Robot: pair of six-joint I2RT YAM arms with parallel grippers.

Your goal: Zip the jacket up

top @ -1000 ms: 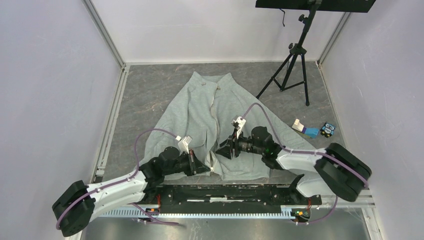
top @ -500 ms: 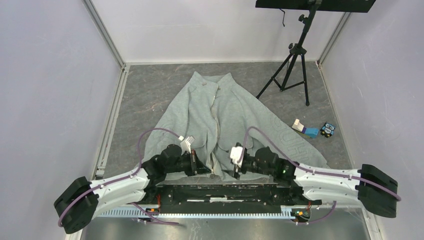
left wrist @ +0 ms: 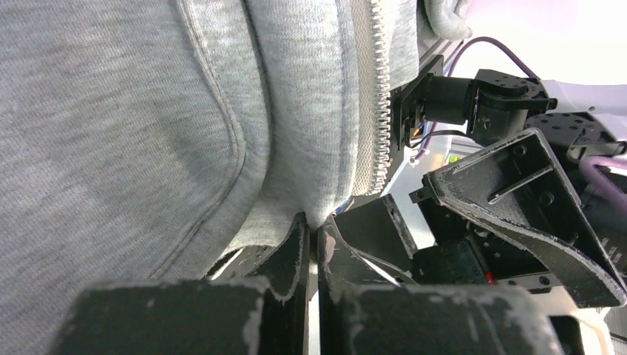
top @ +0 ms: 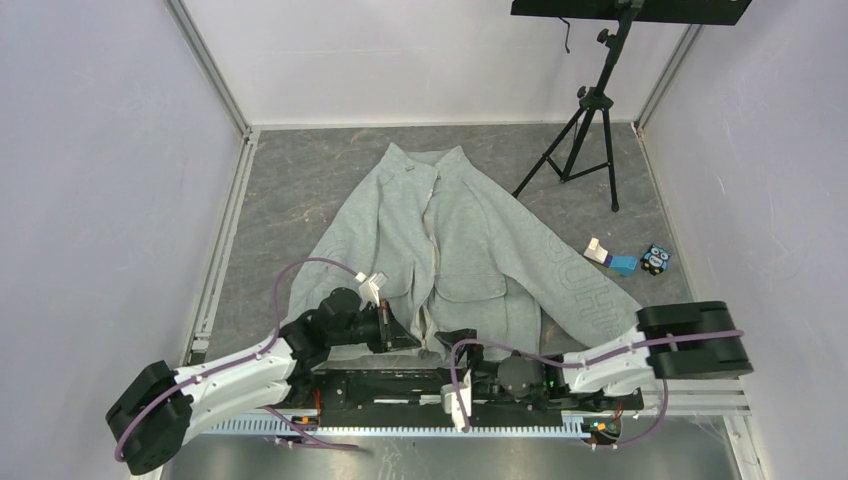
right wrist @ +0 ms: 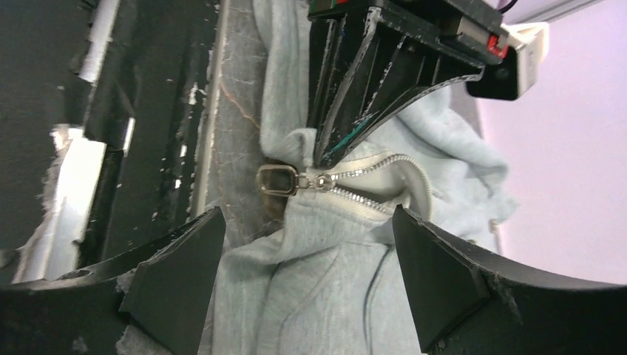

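Observation:
The light grey fleece jacket (top: 460, 230) lies flat, collar far, hem at the near edge. Its pale zipper (top: 432, 240) is open along the centre. My left gripper (top: 405, 338) is shut on the hem just left of the zipper's bottom end; in the left wrist view its fingers (left wrist: 296, 248) pinch a fold of fleece beside the zipper teeth (left wrist: 381, 111). My right gripper (top: 462, 342) is low at the hem, open and empty. In the right wrist view (right wrist: 307, 211) its jaws straddle the hem, with the ring pull (right wrist: 277, 180) and slider (right wrist: 319, 180) just beyond them.
A black tripod (top: 585, 110) stands at the back right. A small white and blue box (top: 610, 258) and a small patterned cube (top: 655, 258) lie right of the jacket. The black base rail (top: 430, 385) runs under both wrists. Walls close in on three sides.
My right arm has swung back from over the jacket's right front and folded low along the base rail, its open gripper now at the hem. My left gripper has stayed shut on the hem.

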